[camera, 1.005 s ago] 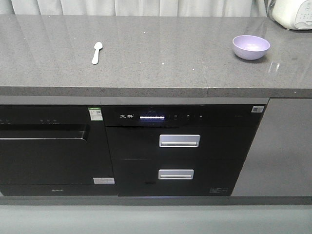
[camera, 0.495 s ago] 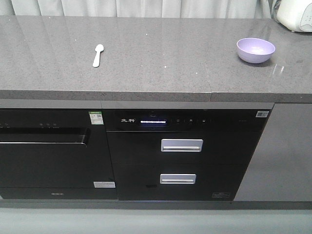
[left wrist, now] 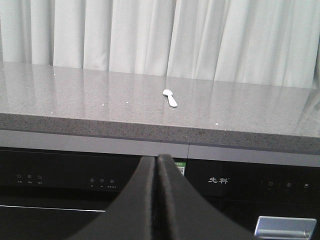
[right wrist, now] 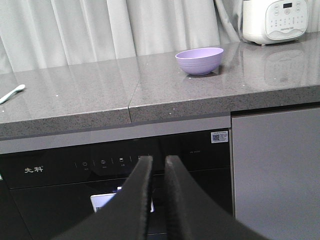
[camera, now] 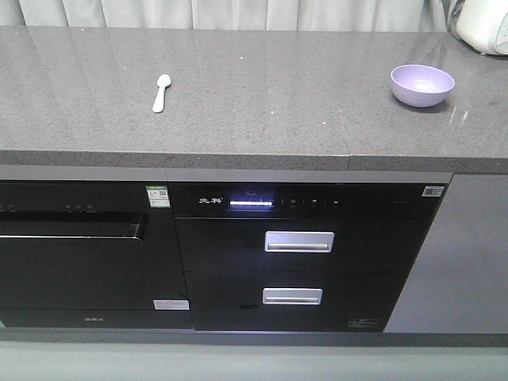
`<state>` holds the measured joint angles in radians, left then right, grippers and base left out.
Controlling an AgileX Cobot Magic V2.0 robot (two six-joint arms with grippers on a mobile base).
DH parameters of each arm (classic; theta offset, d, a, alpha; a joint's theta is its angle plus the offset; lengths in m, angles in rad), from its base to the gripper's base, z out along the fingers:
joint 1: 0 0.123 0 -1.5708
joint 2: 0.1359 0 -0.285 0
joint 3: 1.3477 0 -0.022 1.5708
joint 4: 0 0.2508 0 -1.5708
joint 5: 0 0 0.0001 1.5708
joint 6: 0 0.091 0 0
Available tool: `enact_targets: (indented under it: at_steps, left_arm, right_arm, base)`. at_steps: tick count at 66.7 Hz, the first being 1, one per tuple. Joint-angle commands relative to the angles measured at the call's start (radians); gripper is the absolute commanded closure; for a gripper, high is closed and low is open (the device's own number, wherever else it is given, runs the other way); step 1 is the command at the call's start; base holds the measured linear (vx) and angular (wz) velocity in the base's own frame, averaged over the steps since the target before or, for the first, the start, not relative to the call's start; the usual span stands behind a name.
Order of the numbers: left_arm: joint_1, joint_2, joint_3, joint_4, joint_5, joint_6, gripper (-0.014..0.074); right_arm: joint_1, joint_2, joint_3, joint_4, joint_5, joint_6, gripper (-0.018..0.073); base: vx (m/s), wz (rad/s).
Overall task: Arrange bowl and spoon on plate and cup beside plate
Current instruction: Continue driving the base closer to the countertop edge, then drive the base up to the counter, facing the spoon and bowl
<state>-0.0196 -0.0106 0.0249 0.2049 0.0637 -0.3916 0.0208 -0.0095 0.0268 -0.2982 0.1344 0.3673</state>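
Note:
The white spoon (camera: 161, 92) lies on the left part of the grey counter (camera: 262, 111), also seen far ahead as the spoon (left wrist: 170, 98) and at the edge as the spoon (right wrist: 12, 93). The lavender bowl (camera: 422, 85) stands upright at the counter's right; the same bowl (right wrist: 199, 60) is empty. Plate and cup are out of view. My left gripper (left wrist: 158, 158) is shut and empty, held above the level of the counter top. My right gripper (right wrist: 158, 159) is also held above that level, with only a narrow slit between its fingers and nothing in it.
A white rice cooker (camera: 486, 24) stands at the counter's far right corner, behind the bowl. Below the counter are black built-in appliances with two silver drawer handles (camera: 299, 241). A white curtain (left wrist: 160, 35) hangs behind the counter.
The whole front view has shifted: counter, bowl and appliances sit lower and further right in the picture. Spoon and bowl have not moved on the counter.

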Motion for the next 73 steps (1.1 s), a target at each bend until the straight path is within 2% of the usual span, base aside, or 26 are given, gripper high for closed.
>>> enact_targets:
  at_steps: [1,73]
  left_arm:
    - [-0.002,-0.018,0.03,-0.008,-0.074,-0.008,0.0602]
    - [-0.002,-0.018,0.03,-0.008,-0.074,-0.008,0.0602]
  right_arm:
    - [-0.003,-0.011,0.017,-0.006,-0.073,-0.004,0.0489]
    - [-0.003,-0.011,0.017,-0.006,-0.073,-0.004,0.0489]
  base:
    - [0.03,0.03]
    - [0.05,0.01]
